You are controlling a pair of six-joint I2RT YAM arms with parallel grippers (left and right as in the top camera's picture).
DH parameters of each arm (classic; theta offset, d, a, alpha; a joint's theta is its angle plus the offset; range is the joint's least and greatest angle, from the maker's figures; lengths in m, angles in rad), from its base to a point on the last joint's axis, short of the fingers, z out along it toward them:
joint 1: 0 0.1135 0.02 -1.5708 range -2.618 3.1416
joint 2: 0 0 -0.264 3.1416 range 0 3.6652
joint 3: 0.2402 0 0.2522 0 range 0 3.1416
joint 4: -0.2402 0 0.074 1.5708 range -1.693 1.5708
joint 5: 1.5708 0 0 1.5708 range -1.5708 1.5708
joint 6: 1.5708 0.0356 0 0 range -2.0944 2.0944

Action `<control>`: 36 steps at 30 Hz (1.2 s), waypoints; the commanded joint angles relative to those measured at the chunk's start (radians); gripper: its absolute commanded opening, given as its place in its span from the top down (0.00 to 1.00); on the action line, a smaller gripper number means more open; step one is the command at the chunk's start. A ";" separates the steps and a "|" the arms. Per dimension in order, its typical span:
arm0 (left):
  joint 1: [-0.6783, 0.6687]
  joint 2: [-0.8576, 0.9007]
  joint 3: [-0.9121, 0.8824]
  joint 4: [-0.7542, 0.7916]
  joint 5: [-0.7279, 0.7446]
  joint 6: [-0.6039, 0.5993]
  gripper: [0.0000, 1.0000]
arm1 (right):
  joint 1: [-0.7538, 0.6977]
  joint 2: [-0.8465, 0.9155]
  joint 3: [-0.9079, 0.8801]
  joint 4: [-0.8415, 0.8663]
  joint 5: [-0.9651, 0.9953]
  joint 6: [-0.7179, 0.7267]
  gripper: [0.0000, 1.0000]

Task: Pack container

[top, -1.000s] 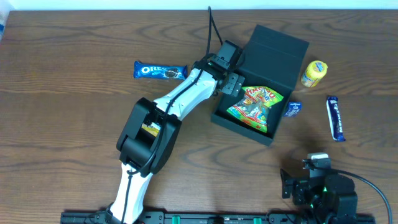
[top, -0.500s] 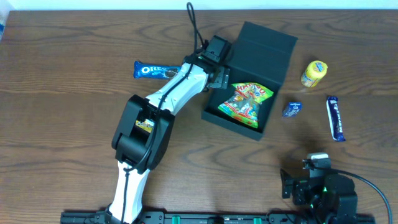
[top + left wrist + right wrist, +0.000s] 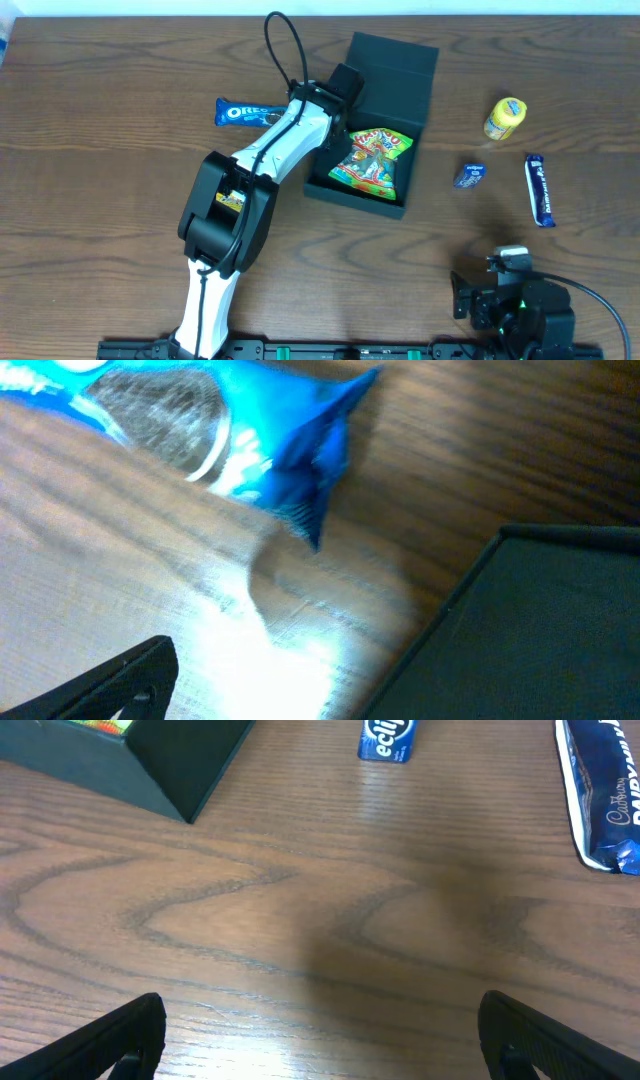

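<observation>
The container (image 3: 318,186) is a dark square box with its flap lid (image 3: 395,62) standing open, at the table's far middle. A colourful snack bag (image 3: 370,160) lies inside. My left gripper (image 3: 338,98) is at the box's left wall, near the hinge. In the left wrist view (image 3: 320,680) one finger shows at lower left, wide of the dark box (image 3: 540,630); the other is lost against the box. It looks open. My right gripper (image 3: 320,1040) is open and empty over bare wood at the near right; the box corner (image 3: 150,760) shows there.
A blue Oreo packet (image 3: 250,112) lies left of the box, close above my left fingers (image 3: 200,430). A yellow tub (image 3: 506,118), a small blue Eclipse pack (image 3: 469,175) (image 3: 385,738) and a blue Cadbury bar (image 3: 539,190) (image 3: 600,800) lie right of the box.
The left gripper has moved left and the box has slid left and turned with it, away from the yellow tub and Eclipse pack. The right arm has not moved.
</observation>
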 commanded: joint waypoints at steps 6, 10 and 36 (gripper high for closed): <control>0.010 0.011 0.004 -0.074 0.085 -0.196 0.05 | -0.010 -0.006 -0.007 -0.005 0.003 0.003 0.01; 0.005 0.011 0.004 -0.096 0.138 -0.244 0.05 | -0.010 -0.006 -0.007 -0.004 0.003 0.003 0.01; -0.081 -0.050 0.004 -0.161 0.380 -0.493 0.05 | -0.010 -0.006 -0.007 -0.005 0.003 0.003 0.01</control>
